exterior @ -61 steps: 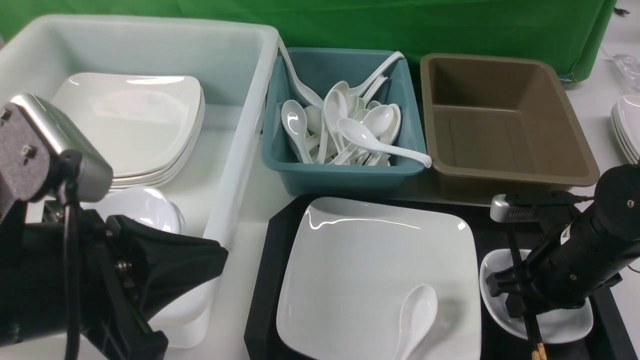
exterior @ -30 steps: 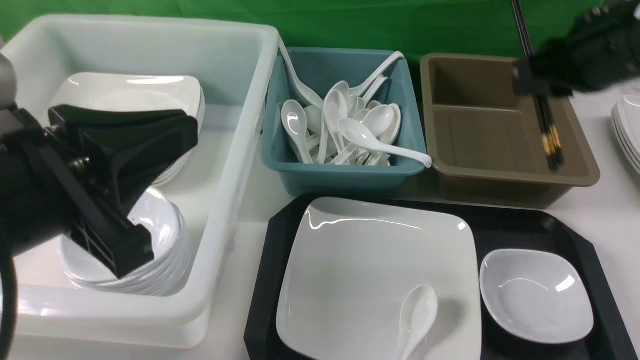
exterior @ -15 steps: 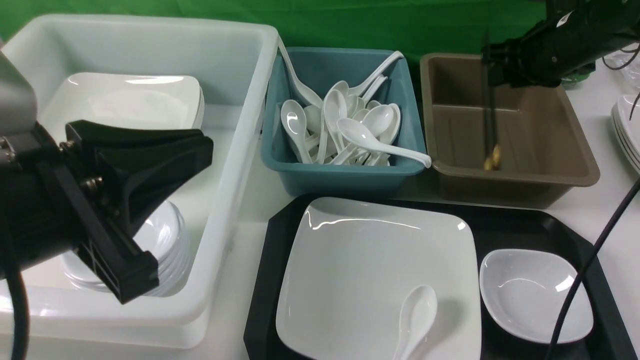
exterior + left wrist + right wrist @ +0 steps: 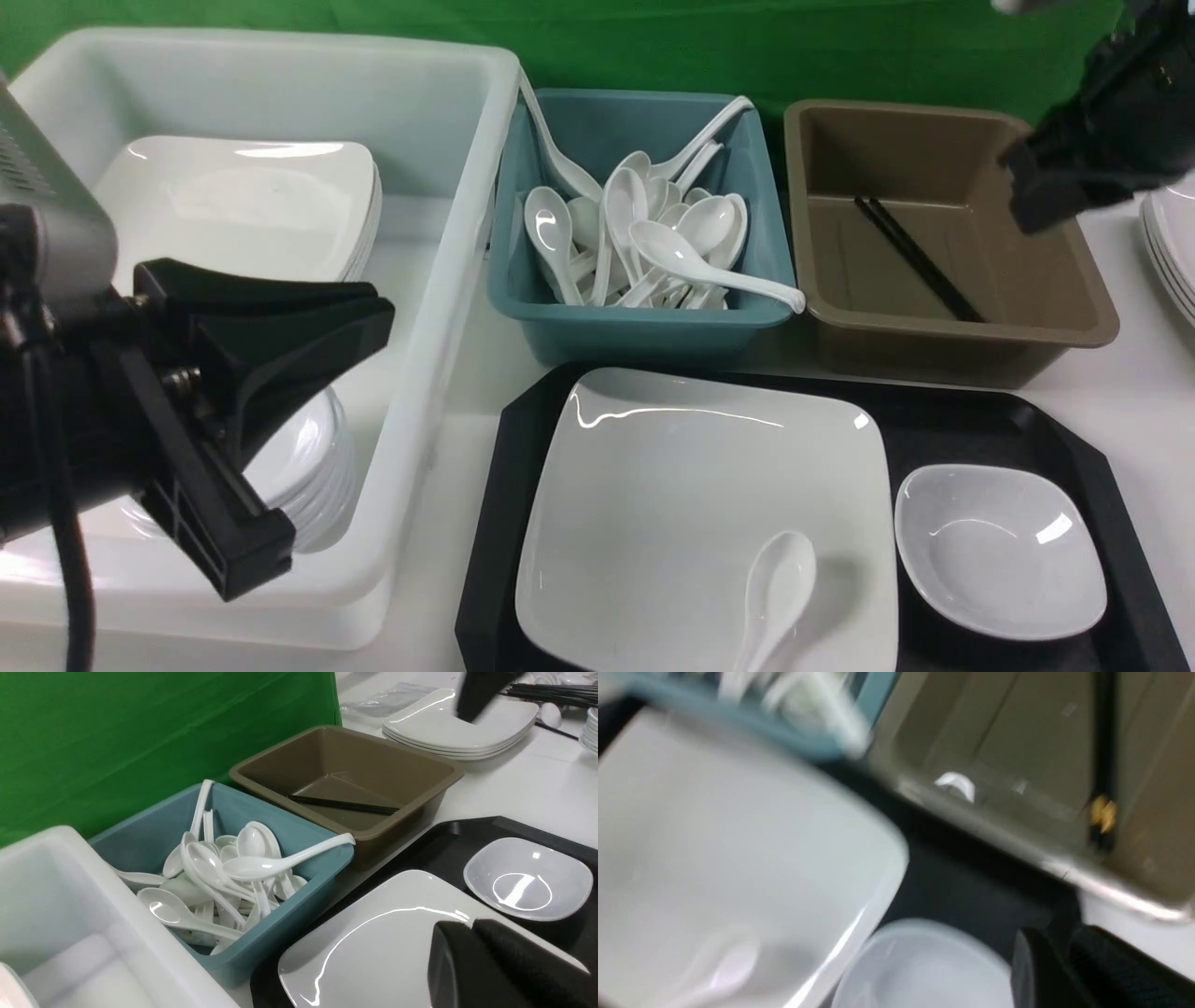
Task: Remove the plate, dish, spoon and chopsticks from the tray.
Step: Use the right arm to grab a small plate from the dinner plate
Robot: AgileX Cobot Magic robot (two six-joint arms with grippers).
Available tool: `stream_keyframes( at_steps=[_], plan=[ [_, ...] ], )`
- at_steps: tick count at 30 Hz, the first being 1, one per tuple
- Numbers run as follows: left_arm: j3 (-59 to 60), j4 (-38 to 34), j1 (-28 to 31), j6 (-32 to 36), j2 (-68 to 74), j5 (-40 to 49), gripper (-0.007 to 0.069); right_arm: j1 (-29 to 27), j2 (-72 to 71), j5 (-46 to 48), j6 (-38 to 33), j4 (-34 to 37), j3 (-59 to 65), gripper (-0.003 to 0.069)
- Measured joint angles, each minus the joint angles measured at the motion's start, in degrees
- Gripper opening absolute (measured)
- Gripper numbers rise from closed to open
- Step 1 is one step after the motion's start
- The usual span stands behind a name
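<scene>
The black tray (image 4: 943, 411) sits at the near middle of the white surface (image 4: 1120, 401). The large white plate (image 4: 691, 467) fills the tray's left and middle. The white spoon (image 4: 780, 583) lies on the plate's near right part, bowl upward and toward the far side, with its handle running off the near edge of the front view. The small dish (image 4: 999, 551) stands empty on the tray just right of the plate; whether the two touch I cannot tell.

The black chopsticks (image 4: 915, 257) are off the tray. They lie together on the floor of the brown tub (image 4: 934, 140), slanting from far left to near right. Their gold caps (image 4: 1102, 812) show at the near end in the blurred right wrist view.

The right gripper (image 4: 1041, 201) hangs above the brown tub's right rim, a dark blur holding nothing; how far apart its fingers stand I cannot tell.

The left gripper (image 4: 472, 928) is over the near part of the big white bin (image 4: 439, 280) at the left, above a stack of small dishes (image 4: 313, 448). Its fingers lie close side by side with nothing between them, and whether they meet I cannot tell.

A stack of square plates (image 4: 233, 205) fills the far part of that bin. Between the bin and the brown tub stands a teal tub (image 4: 644, 327) heaped with white spoons. More plates (image 4: 1172, 243) are stacked at the far right.
</scene>
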Motion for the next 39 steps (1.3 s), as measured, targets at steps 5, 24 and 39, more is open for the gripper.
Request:
stream_keyframes(
  at_steps=[5, 24, 39],
  plan=[
    [0.0, 0.0, 0.0, -1.2, 0.0, 0.5, 0.0017, 6.5, -10.2, -1.8, -1.2, -1.2, 19.6, 0.0269],
    [0.0, 0.1, 0.0, -2.6, 0.0, 0.6, 0.0017, 10.9, -0.2, -29.3, -7.5, -7.0, 41.1, 0.0512],
    [0.0, 0.5, 0.0, -2.6, 0.0, 0.6, 0.0017, 10.9, 4.0, -32.4, -9.8, -8.2, 41.0, 0.0267]
  ],
)
